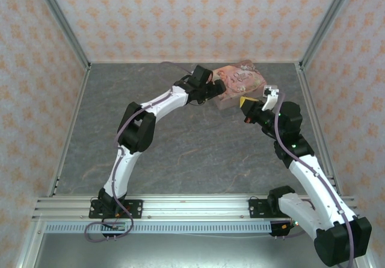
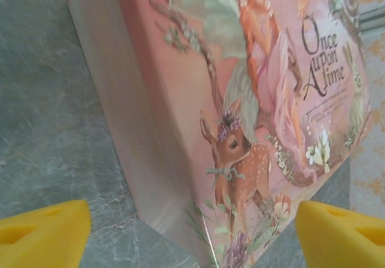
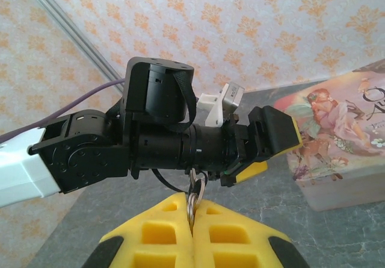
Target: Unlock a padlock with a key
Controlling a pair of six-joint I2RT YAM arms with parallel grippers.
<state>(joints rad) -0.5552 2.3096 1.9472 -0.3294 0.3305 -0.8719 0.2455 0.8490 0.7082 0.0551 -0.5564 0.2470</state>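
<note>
My right gripper [image 3: 192, 215] is shut on the key [image 3: 194, 194]; its metal ring and a small dark part stick up from between the yellow pads. In the top view the right gripper [image 1: 247, 106] hovers just in front of the pink illustrated box [image 1: 240, 78]. My left gripper [image 2: 192, 238] is open, its yellow fingers [image 2: 42, 232] standing either side of the near corner of the pink box [image 2: 252, 99]. In the right wrist view the left gripper [image 3: 267, 144] sits beside the box [image 3: 340, 141]. The teal-blue padlock is hidden or out of view.
The grey stone-patterned table [image 1: 180, 153] is enclosed by patterned walls with metal corner posts [image 1: 60, 21]. The box lies at the back, close to the rear wall. Both arms reach toward the back middle, close to each other.
</note>
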